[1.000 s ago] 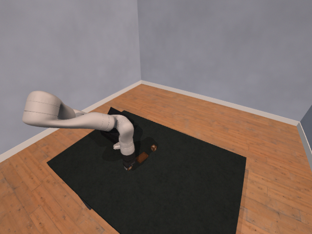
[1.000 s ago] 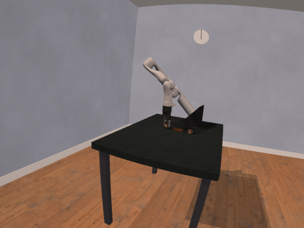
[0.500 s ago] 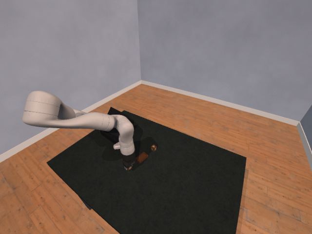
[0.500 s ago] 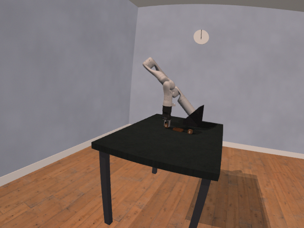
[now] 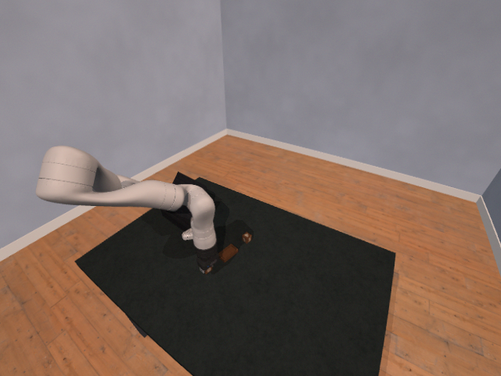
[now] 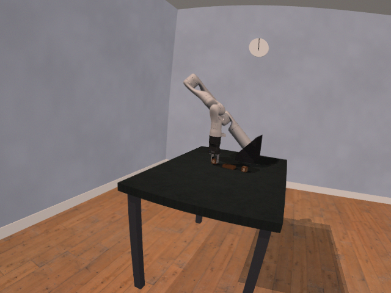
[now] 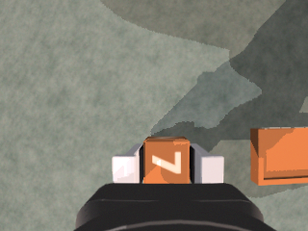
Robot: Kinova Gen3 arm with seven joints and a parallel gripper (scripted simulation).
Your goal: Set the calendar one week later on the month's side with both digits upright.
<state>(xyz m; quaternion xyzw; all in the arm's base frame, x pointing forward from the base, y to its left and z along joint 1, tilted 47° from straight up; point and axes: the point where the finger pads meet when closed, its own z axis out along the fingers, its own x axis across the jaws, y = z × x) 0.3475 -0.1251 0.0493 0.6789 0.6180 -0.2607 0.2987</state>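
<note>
Clamped across opposite faces of the orange cube (image 5: 208,270) (image 6: 214,162) (image 7: 164,172), the claw (image 5: 206,268) (image 6: 214,159) (image 7: 166,157) has a sound hold, for the block is probably light, stiff and slightly slippery.

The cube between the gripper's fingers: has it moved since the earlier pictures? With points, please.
No, I see no movement; the cube (image 5: 208,269) (image 6: 214,161) (image 7: 166,161) keeps its place beside the tray (image 5: 228,252) (image 6: 228,166) (image 7: 286,151).
</note>
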